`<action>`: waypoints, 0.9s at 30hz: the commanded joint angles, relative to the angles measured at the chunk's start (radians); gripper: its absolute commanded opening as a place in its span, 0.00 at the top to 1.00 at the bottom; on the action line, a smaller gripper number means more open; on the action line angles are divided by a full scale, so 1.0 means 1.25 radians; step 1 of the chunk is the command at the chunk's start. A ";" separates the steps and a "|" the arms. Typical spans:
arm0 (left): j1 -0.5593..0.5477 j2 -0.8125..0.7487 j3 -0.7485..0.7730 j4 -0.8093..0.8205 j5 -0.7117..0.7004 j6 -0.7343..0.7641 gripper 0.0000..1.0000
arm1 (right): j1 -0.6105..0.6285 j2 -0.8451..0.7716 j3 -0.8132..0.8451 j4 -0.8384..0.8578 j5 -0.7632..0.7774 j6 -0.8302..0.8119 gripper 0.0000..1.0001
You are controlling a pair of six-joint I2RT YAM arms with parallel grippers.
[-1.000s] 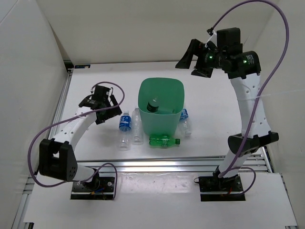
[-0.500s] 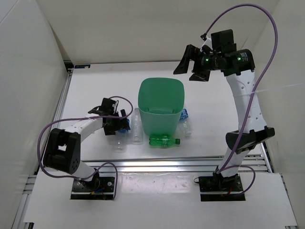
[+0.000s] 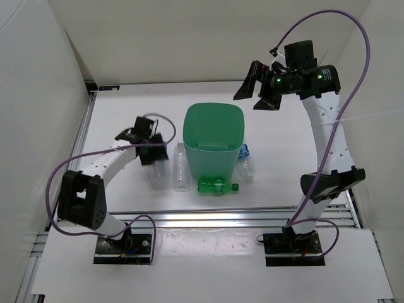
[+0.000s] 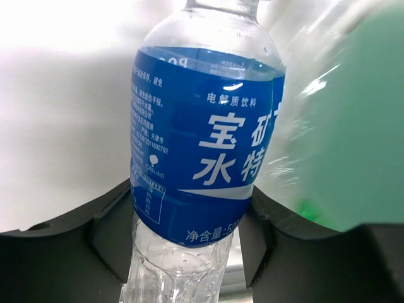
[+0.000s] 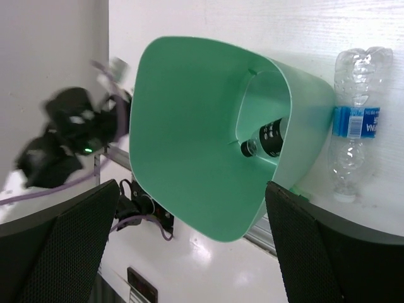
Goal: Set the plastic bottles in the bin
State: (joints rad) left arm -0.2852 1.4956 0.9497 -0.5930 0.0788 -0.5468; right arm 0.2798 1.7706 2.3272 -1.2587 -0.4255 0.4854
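The green bin stands mid-table. My left gripper is just left of it, shut on a clear plastic bottle with a blue label; both fingers press its sides, and its clear end sticks out toward the near edge. A second clear bottle lies beside the bin, and a green bottle lies in front of it. On the bin's right lies a blue-labelled bottle. A dark-capped bottle lies inside the bin. My right gripper hangs open high behind the bin.
White walls close in the table on the left, back and right. An aluminium rail runs along the near edge, with both arm bases in front of it. A purple cable loops along the left arm.
My left gripper swung in to the blue-labelled bottle left of the bin and closed on it. The dark-capped bottle seen at the bin's mouth dropped out of the top view. The right gripper barely shifted.
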 commanded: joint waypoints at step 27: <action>-0.362 0.006 0.730 -0.040 -0.246 0.160 0.00 | -0.115 -0.073 -0.524 0.117 0.056 0.017 0.01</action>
State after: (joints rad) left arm -0.7456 1.6405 1.7927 -0.6716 -0.0967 -0.3779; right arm 0.0978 1.6882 1.7454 -1.1488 -0.3866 0.5346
